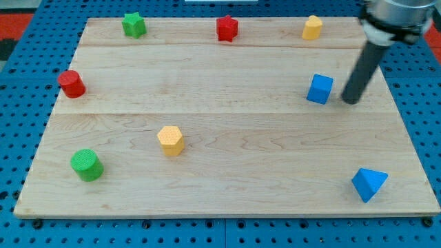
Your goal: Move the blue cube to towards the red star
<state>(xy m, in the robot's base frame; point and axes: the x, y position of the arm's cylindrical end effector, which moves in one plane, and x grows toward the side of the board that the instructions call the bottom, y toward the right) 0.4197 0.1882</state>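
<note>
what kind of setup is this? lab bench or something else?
Likely a robotics lab pushing rig: a wooden board on a blue perforated base, small coloured blocks like the blue cube and red star, and my tip just right of the cube.

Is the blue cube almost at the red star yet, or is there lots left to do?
Lots left. Nothing looks done yet: the blue cube sits far to the view's right of the red star, which is up near the view's top edge. In hand: my tip stands just on the cube's right side, close to it, a good spot for pushing left. Still to do: slide the cube leftward and upward across the board toward the star.
</note>
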